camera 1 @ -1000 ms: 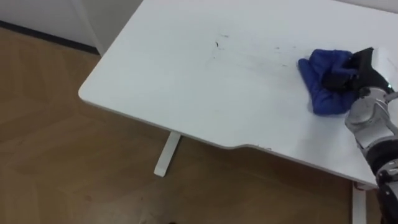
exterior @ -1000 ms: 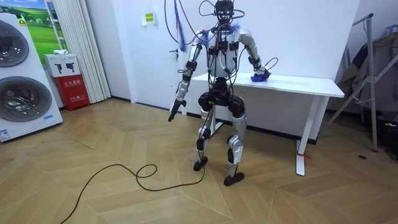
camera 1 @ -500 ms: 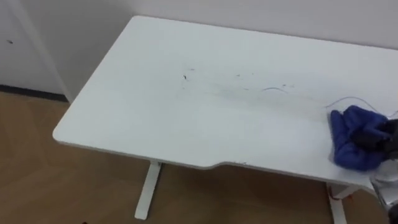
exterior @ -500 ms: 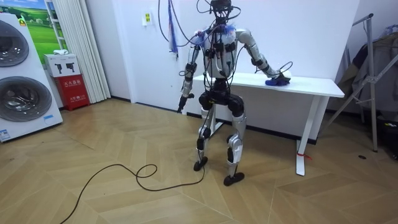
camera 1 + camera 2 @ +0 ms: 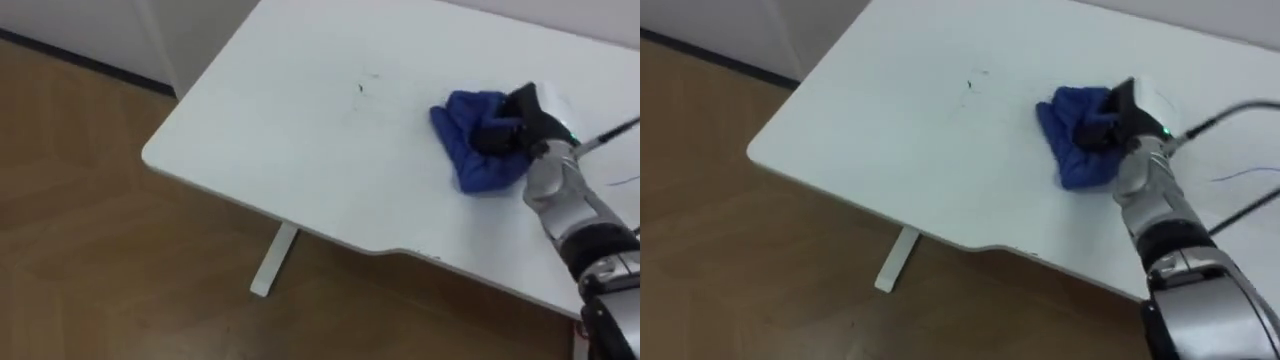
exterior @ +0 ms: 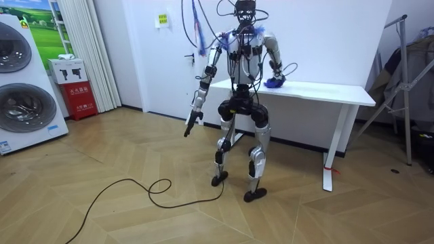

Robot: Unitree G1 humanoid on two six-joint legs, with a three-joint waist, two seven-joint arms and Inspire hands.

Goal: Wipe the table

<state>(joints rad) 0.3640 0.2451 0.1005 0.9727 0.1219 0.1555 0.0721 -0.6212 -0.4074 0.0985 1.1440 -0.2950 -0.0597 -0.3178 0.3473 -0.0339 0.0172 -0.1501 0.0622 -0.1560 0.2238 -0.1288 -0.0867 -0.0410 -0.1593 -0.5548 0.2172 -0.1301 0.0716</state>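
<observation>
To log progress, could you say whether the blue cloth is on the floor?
No, the blue cloth lies on the white table, held by the right hand.

You've got a washer at room view's left, red box beside it, curtain behind, metal stand far right, wood floor thruout.

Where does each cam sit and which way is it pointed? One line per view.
Left eye view: on the head, looking down at the white table's left near corner; right hand and forearm, gripping the blue cloth.
Right eye view: same head, slightly offset, same downward look, same arm.
Room view: off behind the robot, facing the wall; whole body, left hand hanging.
Shared: table, cloth, right hand.
</observation>
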